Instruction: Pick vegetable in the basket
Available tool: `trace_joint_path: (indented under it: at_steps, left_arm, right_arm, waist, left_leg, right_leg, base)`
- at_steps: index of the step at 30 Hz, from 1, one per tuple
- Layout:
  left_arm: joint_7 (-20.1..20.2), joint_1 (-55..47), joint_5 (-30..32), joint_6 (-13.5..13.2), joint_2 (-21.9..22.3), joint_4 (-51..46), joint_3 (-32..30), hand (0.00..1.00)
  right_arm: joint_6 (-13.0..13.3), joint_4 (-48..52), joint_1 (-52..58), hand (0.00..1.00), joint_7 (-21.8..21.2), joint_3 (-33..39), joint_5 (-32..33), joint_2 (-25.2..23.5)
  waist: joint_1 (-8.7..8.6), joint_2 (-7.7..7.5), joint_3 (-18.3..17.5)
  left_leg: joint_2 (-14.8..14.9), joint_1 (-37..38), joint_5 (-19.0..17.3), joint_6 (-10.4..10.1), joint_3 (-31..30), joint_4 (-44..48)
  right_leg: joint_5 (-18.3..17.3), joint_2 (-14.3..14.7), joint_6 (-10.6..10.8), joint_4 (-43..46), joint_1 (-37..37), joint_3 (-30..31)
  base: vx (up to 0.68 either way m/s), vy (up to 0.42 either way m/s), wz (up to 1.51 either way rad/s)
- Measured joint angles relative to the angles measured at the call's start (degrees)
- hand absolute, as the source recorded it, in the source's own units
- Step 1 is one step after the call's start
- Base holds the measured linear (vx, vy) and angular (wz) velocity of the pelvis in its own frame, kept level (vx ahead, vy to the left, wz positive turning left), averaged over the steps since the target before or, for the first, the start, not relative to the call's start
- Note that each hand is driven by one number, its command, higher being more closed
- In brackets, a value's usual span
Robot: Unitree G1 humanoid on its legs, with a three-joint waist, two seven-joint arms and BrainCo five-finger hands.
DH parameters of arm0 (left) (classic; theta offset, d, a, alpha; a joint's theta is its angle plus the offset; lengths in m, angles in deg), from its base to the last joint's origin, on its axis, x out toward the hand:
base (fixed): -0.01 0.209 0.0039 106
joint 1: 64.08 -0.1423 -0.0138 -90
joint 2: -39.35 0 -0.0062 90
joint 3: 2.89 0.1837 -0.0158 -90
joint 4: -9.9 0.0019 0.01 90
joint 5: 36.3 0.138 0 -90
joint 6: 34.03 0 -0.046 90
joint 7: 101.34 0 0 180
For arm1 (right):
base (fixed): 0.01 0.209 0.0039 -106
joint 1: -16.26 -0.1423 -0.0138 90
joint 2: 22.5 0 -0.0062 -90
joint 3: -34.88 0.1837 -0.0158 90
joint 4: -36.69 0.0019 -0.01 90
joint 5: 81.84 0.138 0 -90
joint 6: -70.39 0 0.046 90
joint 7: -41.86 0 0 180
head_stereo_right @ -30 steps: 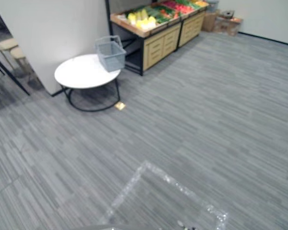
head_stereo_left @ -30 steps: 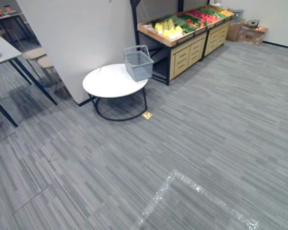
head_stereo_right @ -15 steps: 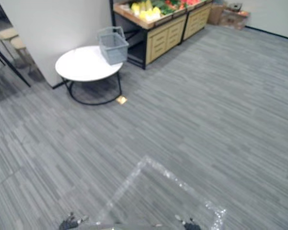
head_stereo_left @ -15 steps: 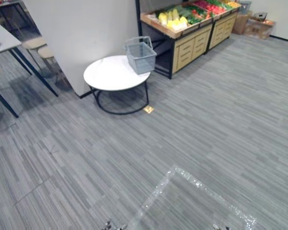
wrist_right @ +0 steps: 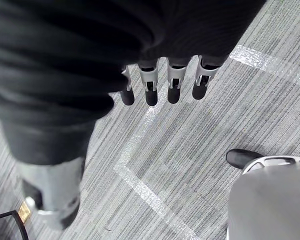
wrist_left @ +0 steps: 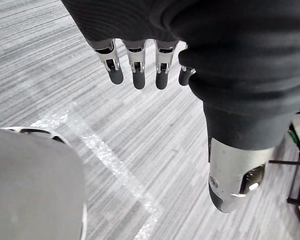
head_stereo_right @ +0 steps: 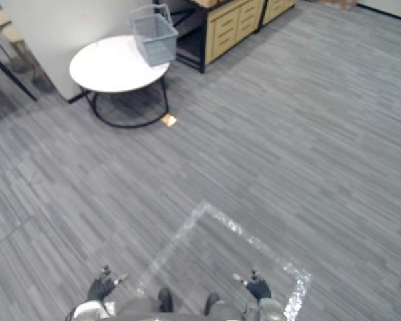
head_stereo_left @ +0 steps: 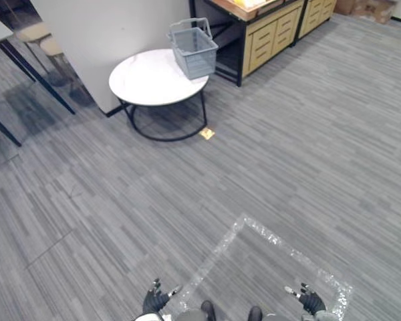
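- The grey floor (head_stereo_left: 334, 147) is lying under everything, with a shiny tape square (head_stereo_left: 287, 249) on it.
- The wooden stand (head_stereo_left: 271, 37) is standing far away.
- The round white table (head_stereo_left: 144, 80) is standing beside it.
- The grey basket (head_stereo_left: 194, 50) is sitting on the table's edge, nearest the stand.
- The 2 hands, the left hand (wrist_left: 138, 67) and the right hand (wrist_right: 151, 89), are hanging over the floor, fingers loose and holding nothing.

the basket (head_stereo_left: 194, 48) is sitting on the far right edge of the bench (head_stereo_left: 144, 80), far left in the scene. a drawer stand (head_stereo_left: 271, 37) is standing just right of it. a wall panel (head_stereo_left: 107, 40) is standing behind the bench. a taped outline (head_stereo_left: 281, 244) is lying on the near floor (head_stereo_left: 307, 147), with the left robot hand (head_stereo_left: 154, 299) and right robot hand (head_stereo_left: 312, 302) hanging at its near corners.
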Motion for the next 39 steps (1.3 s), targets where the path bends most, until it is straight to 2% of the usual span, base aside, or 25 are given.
trace_joint_path:
  at_steps: [2,4,6,8,9,11,12,13,14,15,18,20,21,22,24,25,26,27,30,32,33,35,36,37,39]
  left_arm:
    - [-0.5,0.38,-0.07,0.03,1.26,-0.4,0.03,0.0]
    - [-0.76,1.51,-0.06,0.04,1.19,-0.38,0.08,0.0]
    - [-0.94,1.92,-0.42,0.03,1.28,-0.47,0.02,0.0]
    - [-1.62,1.35,-2.4,-0.01,1.78,-1.5,-0.19,0.0]
    - [-2.0,1.24,-2.93,-0.01,1.97,-1.52,-0.26,0.0]
    - [-2.76,1.12,-3.91,0.08,2.49,-1.54,-0.55,0.0]
    - [-2.76,0.98,-4.0,0.09,2.4,-1.59,-0.83,0.0]
    - [-2.83,1.02,-3.96,0.09,1.85,-1.84,-2.02,0.0]
    - [-3.08,1.03,-3.91,0.09,1.41,-3.11,-2.42,0.0]
    - [-3.09,1.35,-3.84,0.13,0.95,-3.82,-2.42,0.0]
    - [-2.96,1.51,-3.32,0.16,1.08,-7.64,-2.15,0.0]
    - [-2.53,-1.3,-1.86,0.43,0.83,-11.33,-1.64,0.0]
    - [-2.39,-1.88,-1.45,0.42,0.61,-12.29,-1.37,0.0]
    - [-1.9,-2.37,-1.26,0.42,0.11,-13.22,-1.03,0.0]
    - [-1.37,-2.41,-1.08,0.47,-0.98,-13.32,-0.62,0.0]
    - [-1.07,-2.42,-1.05,0.43,-1.24,-13.34,-0.6,0.0]
    - [-0.97,-2.41,-1.06,0.43,-1.27,-13.34,-0.62,0.0]
    - [-0.9,-2.36,-1.07,0.43,-1.14,-13.4,-0.61,0.0]
    - [-0.81,-2.22,-1.05,0.36,-0.97,-14.4,-0.11,0.0]
    - [-0.83,-1.78,-0.85,0.35,-0.73,-14.34,0.08,0.0]
    - [-0.82,-2.06,-0.67,0.35,-0.67,-14.26,0.11,0.0]
    - [-0.82,-2.32,0.21,0.44,-0.74,-12.71,0.11,0.0]
    - [-0.83,-2.18,0.22,0.52,-0.73,-12.49,0.05,0.0]
    - [-0.85,-2.73,0.25,0.54,0.09,-12.29,0.22,0.0]
    - [-0.84,-2.54,0.23,0.5,1.79,-11.92,0.64,0.0]
  right_arm:
    - [-0.06,0.05,0.2,0.0,0.4,-1.16,0.0,1.97]
    - [-0.21,0.43,-0.49,0.0,0.84,-1.12,0.0,2.57]
    - [-0.29,0.49,-2.08,0.0,1.02,-1.09,-0.03,2.91]
    - [-0.25,0.95,-3.51,0.0,2.04,-1.3,-0.07,2.98]
    - [-0.21,0.98,-3.74,0.0,2.14,-1.56,-0.12,3.0]
    - [-0.21,0.86,-4.34,0.0,2.13,-3.16,-1.03,3.51]
    - [-0.21,0.83,-4.35,0.0,2.08,-3.5,-1.93,3.4]
    - [-0.18,0.7,-4.36,0.0,1.94,-4.04,-2.43,2.35]
    - [-0.1,0.41,-4.37,0.0,1.86,-4.47,-2.47,1.19]
    - [0.03,0.43,-4.44,0.0,1.86,-4.39,-2.46,0.89]
    - [-0.05,0.11,-3.49,0.0,1.87,-3.08,-2.53,0.49]
    - [0.01,0.58,-1.65,0.0,1.82,-3.39,-3.27,0.33]
    - [0.01,0.6,-1.42,0.0,1.8,-3.42,-4.0,0.14]
    - [-0.02,0.62,-1.19,0.0,1.54,-3.48,-4.57,-0.12]
    - [0.09,1.77,-0.89,0.0,0.74,-3.2,-4.64,0.38]
    - [0.08,2.86,-0.45,0.0,0.69,-3.21,-4.68,0.52]
    - [0.12,3.28,-0.24,0.0,0.68,-3.21,-4.68,0.51]
    - [0.11,3.42,-0.09,0.0,0.61,-3.21,-4.68,0.5]
    - [0.12,3.82,0.59,0.0,0.59,-2.87,-4.72,0.58]
    - [0.03,3.78,0.54,0.0,0.62,-2.64,-5.25,0.32]
    - [0.03,3.81,0.53,0.0,0.6,-2.44,-5.47,0.35]
    - [-0.04,3.86,1.01,0.0,0.33,-1.58,-6.9,0.33]
    - [-0.09,3.88,1.58,0.0,0.02,-1.47,-6.92,0.54]
    - [-0.09,4.18,1.76,0.0,-0.17,-1.03,-6.93,1.29]
    - [-0.22,4.21,1.25,0.0,-0.11,-1.05,-6.97,1.89]
  waist:
    - [0.57,1.59,0.97]
    - [0.68,1.74,1.07]
    - [1.21,1.3,1.4]
    - [1.91,1.68,1.44]
    - [2.47,2.06,1.41]
    - [4.41,3.56,1.49]
    - [4.54,3.49,1.51]
    - [4.7,1.42,1.12]
    - [4.9,-1.77,0.02]
    - [4.72,-2.67,-0.22]
    - [4.24,-3.24,-0.25]
    - [3.65,-2.92,-0.46]
    - [3.36,-2.85,-0.4]
    - [2.86,-2.81,-0.32]
    - [1.73,-2.47,-0.1]
    - [1.05,-2.19,0.07]
    - [0.8,-2.13,0.11]
    - [-0.1,-2.09,0.14]
    - [-0.37,-1.45,0.21]
    - [-0.23,-1.8,0.15]
    - [-0.25,-1.72,0.2]
    - [-0.47,-1.8,-0.01]
    - [-0.42,-1.57,-0.22]
    - [-0.2,0.74,-1.32]
    - [-0.39,2.37,-2.1]
  left_leg:
    - [1.45,-5.34,1.75,-0.18,-3.0,10.26]
    - [1.52,-8.88,-0.18,-0.06,-4.35,10.19]
    - [1.72,-10.89,1.38,-0.18,-4.56,-2.66]
    - [2.57,-10.18,7.67,-1.02,-4.82,-22.03]
    - [3.28,-9.88,8.89,-1.56,-4.92,-26.36]
    - [6.29,-10.03,9.39,-1.75,-5.86,-30.24]
    - [6.76,-9.89,11.39,-1.6,-5.65,-29.6]
    - [4.69,-9.65,15.14,-0.69,-4.37,-26.17]
    - [1.88,-10.94,13.48,0.8,-2.96,-23.45]
    - [0.78,-11.61,12.16,1.45,-2.57,-22.51]
    - [-2.04,-8.95,7.41,4.96,-1.0,-19.29]
    - [-2.93,-1.26,2.16,6.35,0.42,-19.69]
    - [-3.13,0.44,1.15,6.7,0.5,-20.11]
    - [-3.7,3.07,0.15,6.98,0.51,-20.91]
    - [-4.6,9.91,-0.48,7.18,0.19,-25.51]
    - [-4.8,13.37,-0.52,7.19,-0.12,-27.61]
    - [-4.85,14.71,-0.52,7.19,-0.38,-28.35]
    - [-4.83,17.26,-0.52,7.19,-1.12,-29.19]
    - [-3.81,19.72,-3.12,5.32,-1.63,-29.35]
    - [-2.8,21.69,-6.39,2.65,-1.68,-29.4]
    - [-2.43,22.53,-7.09,1.94,-1.8,-29.41]
    - [-0.55,26.14,-10.87,-1.34,-2.99,-29.35]
    - [0.74,27.25,-11.98,-1.97,-3.1,-29.32]
    - [3.7,27.68,-12.91,-3.03,-3.28,-27.68]
    - [7.15,24.39,-10.22,-3.03,-4.64,-19.84]
  right_leg:
    - [-1.27,0.59,-0.66,0.06,1.7,-0.34]
    - [-1.39,-0.3,-0.48,0.01,1.33,-0.92]
    - [-1.84,-1.81,0.65,-0.17,0.63,-1.25]
    - [-2.8,-2.26,2.45,-0.26,0.57,-1.02]
    - [-3.22,-2.11,3.07,-0.19,0.66,-0.67]
    - [-5.36,-1.63,6.06,0.05,2.7,1.25]
    - [-5.97,-2.14,6.77,0.05,3.66,1.79]
    - [-7.14,-5.15,7.87,0.08,4.67,2.28]
    - [-6.94,-8.41,7.8,1.31,4.09,2.89]
    - [-6.35,-9.88,7.85,3.21,2.76,3.27]
    - [0.38,-14.65,8.67,19.78,-3.37,7.0]
    - [15.77,-18.61,3.98,38.71,-10.08,8.31]
    - [17.39,-19.25,2.97,43.8,-12.05,8.48]
    - [14.9,-19.2,2.03,51.8,-15.85,9.28]
    - [6.0,-16.31,1.43,59.82,-21.73,8.31]
    - [1.54,-15.09,1.26,58.17,-23.46,4.42]
    - [0.05,-14.67,1.2,56.05,-24.0,2.17]
    - [-1.18,-13.67,0.4,46.96,-24.78,-3.35]
    - [0.3,-11.17,1.65,26.76,-25.81,-5.93]
    - [6.6,-10.33,3.4,7.69,-26.76,-3.58]
    - [7.43,-10.42,3.91,4.98,-26.95,-2.58]
    - [7.8,-11.98,4.51,4.77,-27.45,-0.15]
    - [11.09,-11.43,4.03,6.66,-27.77,-0.46]
    - [12.29,-9.49,3.7,11.74,-29.15,-0.51]
    - [10.88,-7.34,-0.07,15.28,-29.78,-1.48]
  base:
    - [0.0,0.079,0.11]
    - [0.1,0.126,0.24]
    - [0.12,0.124,0.19]
    - [0.21,0.183,-0.02]
    - [0.29,0.245,-0.26]
    - [0.44,0.374,-0.45]
    - [0.54,0.45,-0.35]
    - [0.47,0.33,-0.27]
    - [0.49,0.282,-0.16]
    - [0.51,0.255,0.02]
    - [0.53,0.3,0.04]
    - [0.52,0.267,-0.23]
    - [0.49,0.225,-0.15]
    - [0.39,0.156,-0.02]
    - [0.58,0.164,0.1]
    - [0.47,0.099,0.22]
    - [0.45,0.001,0.38]
    - [0.42,-0.054,0.44]
    - [0.41,-0.108,0.45]
    - [0.45,-0.226,0.34]
    - [0.46,-0.29,0.17]
    - [0.56,-0.396,0.21]
    - [0.58,-0.439,0.19]
    - [0.6,-0.477,0.04]
    - [0.59,-0.517,-0.08]
